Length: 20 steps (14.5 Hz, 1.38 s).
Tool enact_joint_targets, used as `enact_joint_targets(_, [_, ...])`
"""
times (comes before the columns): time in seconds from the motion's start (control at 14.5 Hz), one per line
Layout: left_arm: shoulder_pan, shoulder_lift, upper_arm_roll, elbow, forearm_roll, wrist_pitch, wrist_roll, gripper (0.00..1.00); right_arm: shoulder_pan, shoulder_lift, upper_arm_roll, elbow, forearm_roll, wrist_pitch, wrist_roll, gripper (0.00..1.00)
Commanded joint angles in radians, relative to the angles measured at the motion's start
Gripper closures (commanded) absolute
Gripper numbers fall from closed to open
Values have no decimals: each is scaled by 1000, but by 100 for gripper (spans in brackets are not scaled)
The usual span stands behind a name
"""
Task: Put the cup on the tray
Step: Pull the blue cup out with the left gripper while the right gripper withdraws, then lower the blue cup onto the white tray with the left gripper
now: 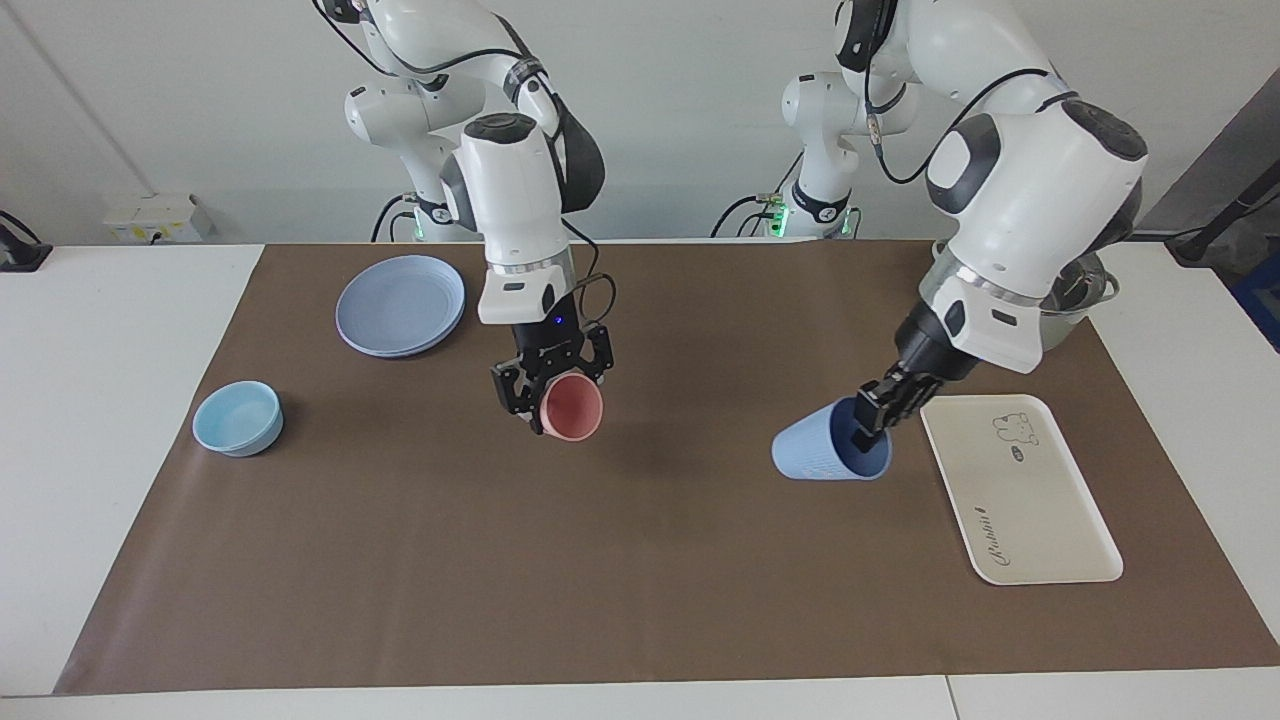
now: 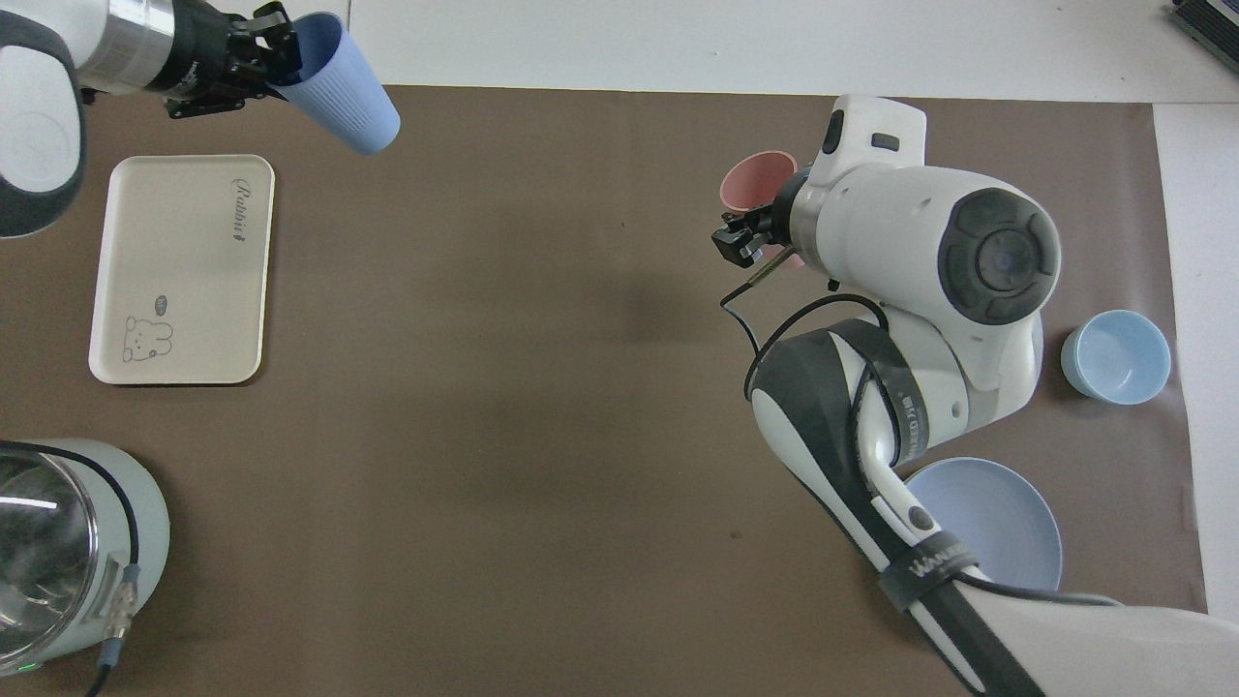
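The periwinkle-blue cup is tilted on its side in the air, mouth toward the tray. My left gripper is shut on its rim, one finger inside. It holds the cup over the mat just beside the cream tray, not over it. The cup, left gripper and tray also show in the overhead view. The tray lies flat and bare at the left arm's end of the table. My right gripper is shut on a pink cup and holds it over the mat's middle; the overhead view shows this gripper and the pink cup too.
Stacked round blue plates lie near the right arm's base. A shallow light-blue bowl sits at the right arm's end of the mat. A metal pot stands near the left arm's base, nearer to the robots than the tray.
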<state>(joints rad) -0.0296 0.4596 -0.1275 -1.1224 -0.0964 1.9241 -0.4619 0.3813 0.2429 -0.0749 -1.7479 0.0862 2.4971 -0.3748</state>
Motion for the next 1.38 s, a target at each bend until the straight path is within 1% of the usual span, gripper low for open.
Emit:
enact_joint_targets(0.0, [104,-102,-3,-208,18,131,172,100,-93,4,12,-13,337,42,-346,100])
enact_joint_targets(0.07, [158,-142,2,-315,20,227,218,100,-129,6,10,-13,509,33,-512,100])
enact_joint_targets(0.14, [199,-169,0,-402,18,327,295,100,-174,16,12,-15,637,14,-633,100])
enact_joint_targets(0.21, [232,-191,2,-477,18,405,369,100,-206,27,12,-13,740,-13,-715,100])
enact_joint_targets(0.28, [270,-197,2,-525,18,467,423,100,-228,41,12,-13,845,-29,-804,100])
enact_joint_targets(0.34, [310,-199,0,-562,18,502,466,100,-251,55,12,-13,948,-38,-875,100])
enact_joint_targets(0.41, [324,-200,2,-585,18,510,501,100,-269,71,12,-12,1024,-70,-941,100])
enact_joint_targets(0.48, [330,-199,2,-612,17,519,514,100,-294,94,12,-2,1082,-101,-1016,100])
enact_joint_targets(0.55, [333,-194,2,-651,17,562,516,100,-323,119,12,-1,1137,-127,-1094,100])
enact_joint_targets(0.69, [353,-164,0,-732,17,723,525,100,-363,176,12,10,1234,-188,-1237,100])
enact_joint_targets(0.76, [353,-133,-1,-749,17,777,535,100,-393,223,12,33,1280,-239,-1324,100])
enact_joint_targets(0.83, [353,-112,-1,-749,15,803,537,100,-413,251,10,59,1296,-271,-1369,100])
enact_joint_targets(0.96, [352,-76,-3,-741,-8,829,537,100,-432,266,10,65,1290,-300,-1426,100])
enact_joint_targets(1.1, [350,-50,-4,-737,-23,874,536,100,-467,291,10,64,1293,-360,-1594,100])
enact_joint_targets(1.17, [346,-49,-4,-734,-23,875,536,89,-475,291,10,51,1294,-391,-1660,100])
enact_joint_targets(1.24, [341,-47,-4,-723,-23,865,537,44,-492,286,9,41,1287,-444,-1694,100])
enact_joint_targets(1.31, [340,-45,-4,-711,-20,852,540,0,-505,280,7,32,1284,-486,-1726,100])
